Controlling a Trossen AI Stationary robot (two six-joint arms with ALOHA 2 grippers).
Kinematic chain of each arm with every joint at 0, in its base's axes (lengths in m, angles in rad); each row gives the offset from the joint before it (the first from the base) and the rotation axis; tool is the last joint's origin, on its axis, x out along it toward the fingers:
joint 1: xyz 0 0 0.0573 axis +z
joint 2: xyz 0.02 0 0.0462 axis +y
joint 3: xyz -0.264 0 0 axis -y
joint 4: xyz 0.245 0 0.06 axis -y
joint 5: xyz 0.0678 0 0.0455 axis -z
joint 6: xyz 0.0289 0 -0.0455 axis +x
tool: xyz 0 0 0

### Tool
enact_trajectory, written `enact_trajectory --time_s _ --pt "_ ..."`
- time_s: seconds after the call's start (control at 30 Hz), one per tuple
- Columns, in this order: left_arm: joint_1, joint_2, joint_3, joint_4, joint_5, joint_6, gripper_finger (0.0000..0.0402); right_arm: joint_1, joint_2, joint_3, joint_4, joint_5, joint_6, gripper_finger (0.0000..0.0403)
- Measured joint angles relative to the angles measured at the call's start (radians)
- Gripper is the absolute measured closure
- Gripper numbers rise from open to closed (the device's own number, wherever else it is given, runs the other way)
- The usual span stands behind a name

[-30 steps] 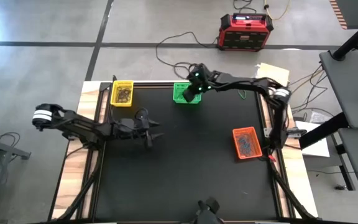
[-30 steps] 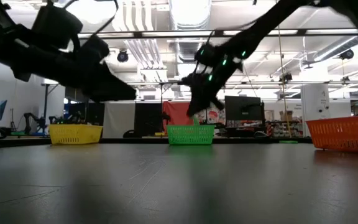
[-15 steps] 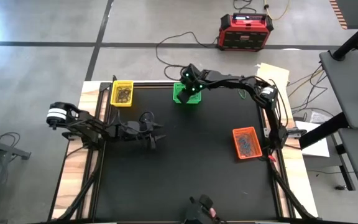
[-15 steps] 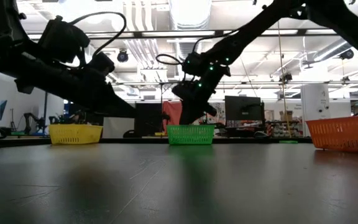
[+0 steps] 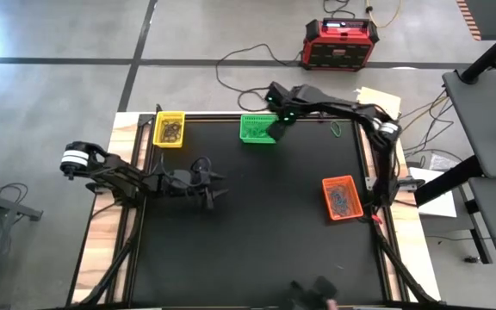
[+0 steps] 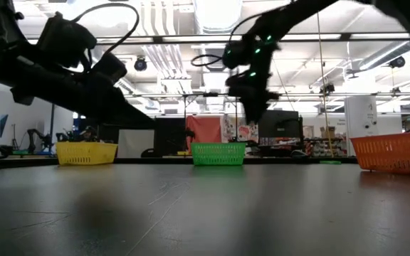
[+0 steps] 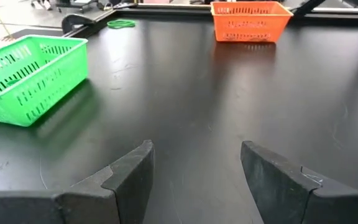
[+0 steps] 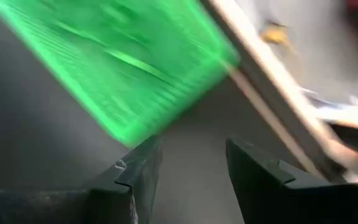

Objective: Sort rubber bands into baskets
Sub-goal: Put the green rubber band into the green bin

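1. The black table (image 5: 257,241) fills the middle of the high view, with a wooden border along its left and right sides.
2. The right arm (image 5: 351,112) reaches from the right edge across the far side of the table; the left arm (image 5: 119,176) lies along the left side, pointing toward the centre.
3. A red and black box (image 5: 338,43) with a handle stands on the floor beyond the far edge, with cables trailing from it.
4. The orange basket (image 5: 341,197) sits near the right edge, with a dark tangle of rubber bands (image 5: 343,200) inside.
5. The green basket (image 5: 257,129) stands at the far edge, near the middle; its contents are hard to make out from above.
6. The yellow basket (image 5: 170,129) is at the far left corner and holds dark rubber bands.
7. The right gripper (image 5: 277,129) hangs just at the right end of the green basket, raised above the table in the low view; its fingers (image 8: 135,177) stand apart with nothing between them.
8. The left gripper (image 5: 216,187) hovers left of centre, well apart from every basket, jaws spread and empty, as the left wrist view shows.
9. A lone green rubber band (image 5: 336,131) lies at the far right, between the green basket and the table's right edge.
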Motion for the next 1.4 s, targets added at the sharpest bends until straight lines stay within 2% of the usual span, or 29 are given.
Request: enact_trajectory --time_s 0.1,0.3,0.43,0.5,0.7,0.9,1.07,1.4 --pt "-0.005 0.0 -0.007 -0.001 0.0 0.0 0.0178 -0.021 -0.082 -0.075 -0.073 0.146 0.019 0.023" --pt "-0.005 0.0 -0.014 0.004 0.0 0.001 0.0178 -0.134 -0.225 -0.363 -0.003 0.212 0.144 0.0237" --pt "-0.005 0.002 -0.015 0.081 0.0 0.033 0.0178 -0.201 -0.318 -0.564 0.018 0.479 0.354 0.0248" --pt "-0.005 0.003 -0.015 0.126 0.0 0.053 0.0178 -0.214 -0.369 -0.654 0.02 0.558 0.476 0.0253" --pt "-0.002 0.004 -0.011 0.244 0.007 0.173 0.0178 -0.221 -0.496 -0.846 0.066 0.418 0.532 0.0259" --pt "0.01 0.007 0.03 0.277 0.006 0.294 0.0178 -0.199 -0.555 -0.917 0.084 0.418 0.669 0.0261" --pt "0.022 0.008 0.061 0.278 0.006 0.348 0.0178 -0.215 -0.556 -0.936 0.08 0.412 0.706 0.0258" --pt "0.041 0.008 0.047 0.277 0.004 0.389 0.0178 -0.333 -0.543 -0.939 0.085 0.45 0.794 0.0208"
